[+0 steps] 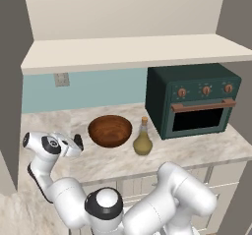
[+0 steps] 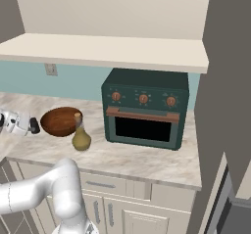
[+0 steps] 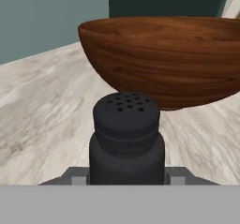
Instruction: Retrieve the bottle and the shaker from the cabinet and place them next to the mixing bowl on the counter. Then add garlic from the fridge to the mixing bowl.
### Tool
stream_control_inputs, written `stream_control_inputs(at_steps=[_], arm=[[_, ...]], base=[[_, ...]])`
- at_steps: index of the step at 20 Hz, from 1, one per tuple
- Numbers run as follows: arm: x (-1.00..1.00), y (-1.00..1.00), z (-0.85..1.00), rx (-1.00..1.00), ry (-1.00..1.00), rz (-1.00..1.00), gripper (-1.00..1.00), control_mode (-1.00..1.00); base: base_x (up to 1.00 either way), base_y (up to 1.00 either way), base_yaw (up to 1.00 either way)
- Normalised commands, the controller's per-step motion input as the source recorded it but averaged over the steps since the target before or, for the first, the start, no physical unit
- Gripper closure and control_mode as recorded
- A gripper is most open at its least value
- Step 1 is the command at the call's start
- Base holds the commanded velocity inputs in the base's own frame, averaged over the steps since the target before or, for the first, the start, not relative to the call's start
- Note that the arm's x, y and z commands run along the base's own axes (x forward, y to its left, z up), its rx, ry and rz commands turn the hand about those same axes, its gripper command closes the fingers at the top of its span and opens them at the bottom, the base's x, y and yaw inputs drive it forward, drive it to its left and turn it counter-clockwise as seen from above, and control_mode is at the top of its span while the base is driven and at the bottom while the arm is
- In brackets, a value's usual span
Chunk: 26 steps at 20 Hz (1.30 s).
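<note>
dark and stubby, the black shaker with the perforated cap (image 3: 126,138) sits pinched in the two-finger gripper (image 1: 78,143) above the pale marbled stone counter (image 1: 206,148), at nine o'clock of the round brown wooden mixing bowl (image 1: 110,130) and close to its rim. at the bowl's four o'clock the olive-yellow glass bottle with a cork stopper (image 1: 142,138) stands upright just beside it, and the dark green countertop oven with copper knobs (image 1: 194,100) sits at three o'clock.

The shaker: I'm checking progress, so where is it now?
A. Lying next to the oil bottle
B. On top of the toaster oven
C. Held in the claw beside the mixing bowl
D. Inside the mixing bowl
C: the claw grips the dark shaker just left of the wooden mixing bowl.
</note>
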Motion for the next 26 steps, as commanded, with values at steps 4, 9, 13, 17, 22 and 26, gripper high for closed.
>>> stream_control_inputs(at_steps=[4, 9, 13, 17, 22, 26], arm=[[0.0, 0.0, 0.0, 0.0, 0.0, 0.0, -1.0, -1.0], [0.0, 0.0, 0.0, 0.0, 0.0, 0.0, -1.0, -1.0], [-0.12, 0.0, 0.01, 0.01, 0.0, 0.01, -1.0, -1.0], [-0.01, 0.0, 0.25, 0.03, 0.0, 0.05, -1.0, -1.0], [0.0, -0.02, 0.49, 0.04, 0.0, 0.07, -1.0, -1.0], [0.0, -0.1, 0.53, 0.04, 0.0, 0.08, -1.0, -1.0]], base=[[0.0, 0.0, 0.0], [0.0, 0.0, 0.0], [0.0, 0.0, 0.0], [0.0, 0.0, 0.0], [0.0, 0.0, 0.0], [0.0, 0.0, 0.0]])
